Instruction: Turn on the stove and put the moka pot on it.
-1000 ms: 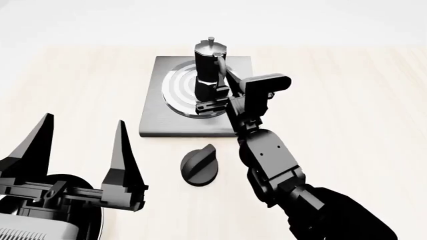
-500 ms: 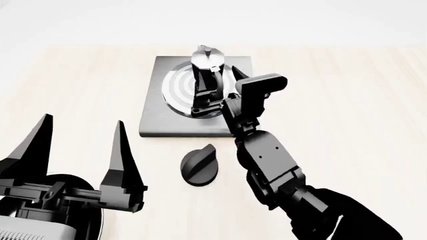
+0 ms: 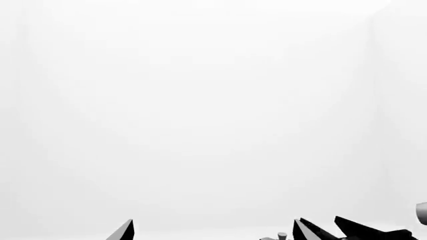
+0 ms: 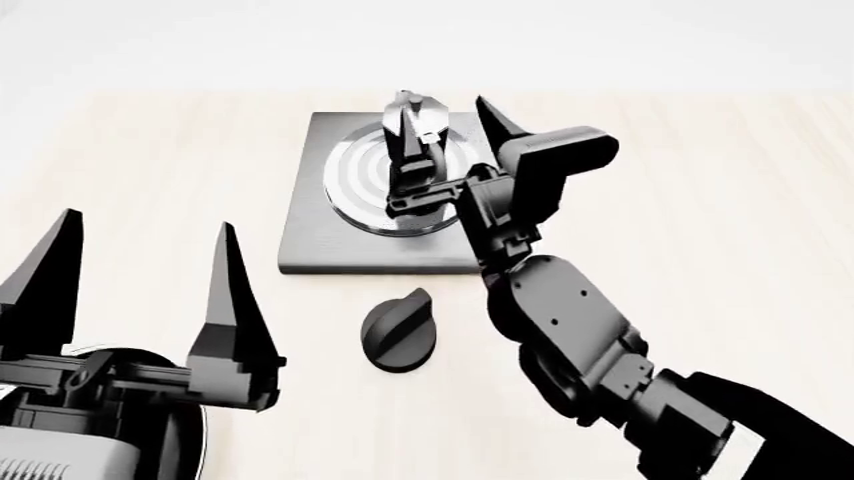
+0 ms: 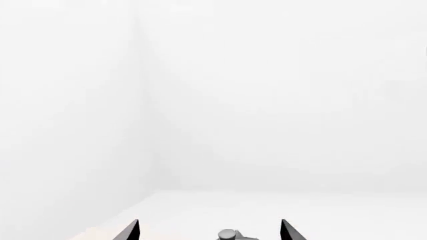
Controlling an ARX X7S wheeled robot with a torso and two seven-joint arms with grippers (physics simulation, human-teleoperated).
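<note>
The stove (image 4: pixel 314 230) is a dark-grey square plate with burner rings, in the middle of the head view. On the rings stands the moka pot (image 4: pixel 416 125), its silver lid up. My right gripper (image 4: pixel 443 112) is open around the pot, its fingers apart on either side and not pressing it. In the right wrist view only the lid knob of the moka pot (image 5: pixel 228 234) shows, low between the tips of the right gripper (image 5: pixel 208 232). The stove's black round knob (image 4: pixel 400 328) lies in front of the plate. My left gripper (image 4: pixel 144 240) hangs open at the near left, holding nothing.
A black frying pan (image 4: pixel 198 440) lies partly hidden under my left gripper (image 3: pixel 213 235) at the near left corner. The light wooden table (image 4: pixel 694 200) stretches out on both sides of the stove. White walls fill both wrist views.
The moka pot came down onto the burner rings. My right gripper then opened, and its wrist rose and shifted right. The left gripper lifted slightly and drifted left.
</note>
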